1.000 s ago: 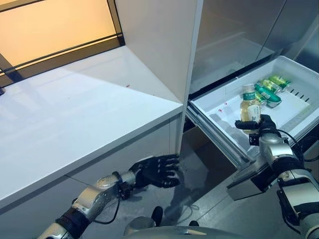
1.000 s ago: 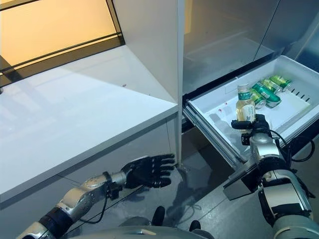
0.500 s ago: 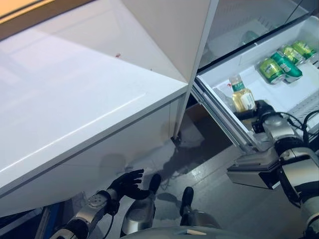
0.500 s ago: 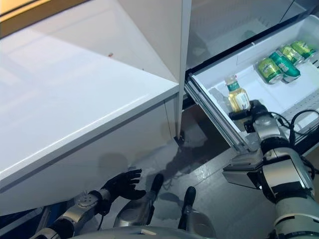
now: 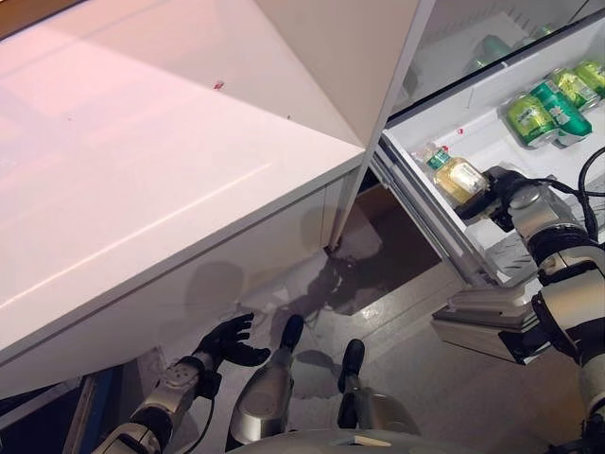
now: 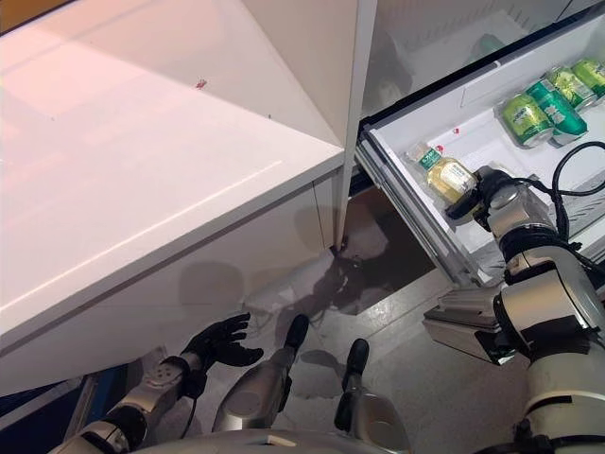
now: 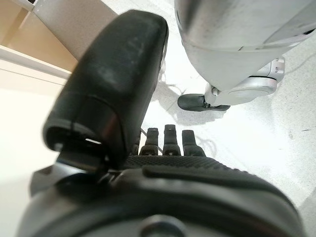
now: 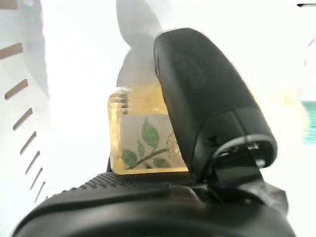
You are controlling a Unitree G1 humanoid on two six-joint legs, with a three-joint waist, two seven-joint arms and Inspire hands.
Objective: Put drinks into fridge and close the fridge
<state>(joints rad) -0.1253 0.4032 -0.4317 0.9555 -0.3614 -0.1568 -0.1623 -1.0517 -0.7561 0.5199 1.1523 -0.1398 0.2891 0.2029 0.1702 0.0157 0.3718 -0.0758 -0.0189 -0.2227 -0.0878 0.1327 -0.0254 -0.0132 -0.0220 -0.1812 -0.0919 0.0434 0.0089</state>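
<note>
A yellow drink bottle (image 5: 456,176) with a green cap leans far over inside the white pulled-out fridge drawer (image 5: 427,219), its cap towards the drawer's far left corner. My right hand (image 5: 503,189) is opening around the bottle's base. In the right wrist view the thumb (image 8: 207,113) curls over the leaf-printed bottle (image 8: 143,145). Several green cans (image 6: 541,102) lie further back in the same drawer. My left hand (image 5: 225,340) hangs low near the floor below the counter, open and holding nothing, its fingers (image 7: 168,140) straight.
A white counter (image 5: 142,170) fills the left. A tall white panel (image 5: 364,57) stands between it and the fridge. The fridge front above the drawer is closed, with the drawer reflected in it. Grey floor (image 5: 425,369) lies below the drawer.
The camera has tipped downward. The bottle has gone from upright to leaning over in the drawer, still in my right hand, which is now opening. My left hand has dropped from the counter's corner to near the floor.
</note>
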